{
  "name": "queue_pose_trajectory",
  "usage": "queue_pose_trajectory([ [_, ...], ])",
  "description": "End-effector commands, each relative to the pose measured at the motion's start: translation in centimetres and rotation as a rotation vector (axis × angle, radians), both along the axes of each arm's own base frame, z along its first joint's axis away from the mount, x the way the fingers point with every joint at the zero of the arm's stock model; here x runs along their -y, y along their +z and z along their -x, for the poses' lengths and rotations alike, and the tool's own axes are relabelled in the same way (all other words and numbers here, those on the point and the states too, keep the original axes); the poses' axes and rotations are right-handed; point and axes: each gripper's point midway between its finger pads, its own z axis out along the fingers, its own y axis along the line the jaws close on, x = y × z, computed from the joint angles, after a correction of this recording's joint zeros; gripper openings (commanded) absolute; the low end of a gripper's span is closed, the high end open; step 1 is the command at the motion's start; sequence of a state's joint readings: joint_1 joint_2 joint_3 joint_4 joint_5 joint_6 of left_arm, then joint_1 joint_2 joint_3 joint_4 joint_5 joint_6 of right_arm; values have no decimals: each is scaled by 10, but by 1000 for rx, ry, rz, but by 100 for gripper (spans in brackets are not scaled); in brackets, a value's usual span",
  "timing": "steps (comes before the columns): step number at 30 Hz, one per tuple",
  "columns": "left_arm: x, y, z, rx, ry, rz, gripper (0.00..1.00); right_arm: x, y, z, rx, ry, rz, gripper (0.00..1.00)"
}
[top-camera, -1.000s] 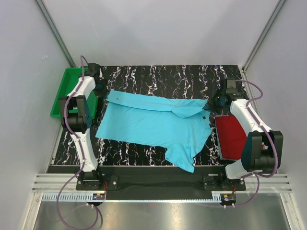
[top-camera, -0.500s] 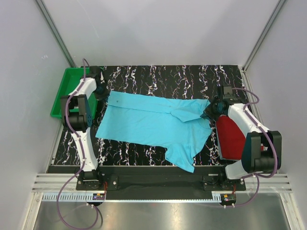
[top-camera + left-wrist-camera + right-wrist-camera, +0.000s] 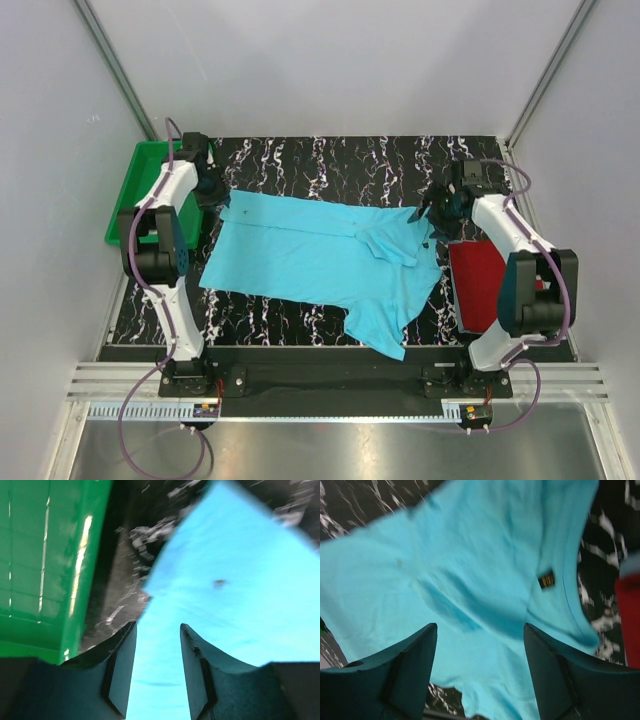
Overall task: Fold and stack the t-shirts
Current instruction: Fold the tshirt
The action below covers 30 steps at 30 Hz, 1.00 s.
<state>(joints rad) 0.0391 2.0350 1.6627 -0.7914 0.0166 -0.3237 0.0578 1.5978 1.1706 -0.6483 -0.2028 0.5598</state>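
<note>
**Overhead view.** A black tabletop (image 3: 330, 160) veined with white is enclosed by plain white walls (image 3: 330, 70). Metal posts (image 3: 122, 80) stand at the far corners, and a slotted metal rail (image 3: 110, 380) runs along the near edge.

The turquoise t-shirt (image 3: 300, 255) lies spread across the middle of the table. One sleeve reaches toward the near edge, and the collar end at the right is partly folded over. The dark red t-shirt (image 3: 475, 290), a folded rectangle, lies at the right edge, just beside the turquoise one. A green tray (image 3: 130, 190) sits at the far left.

**Arms.** The left gripper (image 3: 214, 190) hovers over the turquoise shirt's far-left corner, its jaws moderately apart with nothing between them. The right gripper (image 3: 433, 212) hangs above the collar, near the small dark neck label (image 3: 546, 580), its jaws wide and empty.
</note>
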Motion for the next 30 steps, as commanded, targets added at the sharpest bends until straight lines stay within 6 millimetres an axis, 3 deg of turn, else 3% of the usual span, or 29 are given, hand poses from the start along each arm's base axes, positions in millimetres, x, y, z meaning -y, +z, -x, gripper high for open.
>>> queue_pose_trajectory([
  [1,29,41,-35,151,-39,84,43,23,13,-63,107,10,86,75],
  [3,34,38,-44,159,-49,103,42,29,16,-82,116,-15,82,72],
  [5,42,31,-54,152,-69,142,39,28,0,-89,80,-13,70,69],
  [6,43,29,-57,150,-65,151,39,40,3,-98,87,-44,66,68],
  [10,53,16,-61,128,-88,206,34,38,-12,-108,55,-50,21,53],
  [12,58,15,-57,125,-91,234,32,41,-17,-108,42,-57,31,53],
  [13,75,10,-51,110,-130,242,33,43,-24,-108,30,-64,39,53],
  [16,79,10,-47,116,-162,216,38,48,-35,-111,8,-67,40,53],
  [30,84,-29,-68,62,-120,270,38,57,-56,-140,-6,-95,15,52],
])
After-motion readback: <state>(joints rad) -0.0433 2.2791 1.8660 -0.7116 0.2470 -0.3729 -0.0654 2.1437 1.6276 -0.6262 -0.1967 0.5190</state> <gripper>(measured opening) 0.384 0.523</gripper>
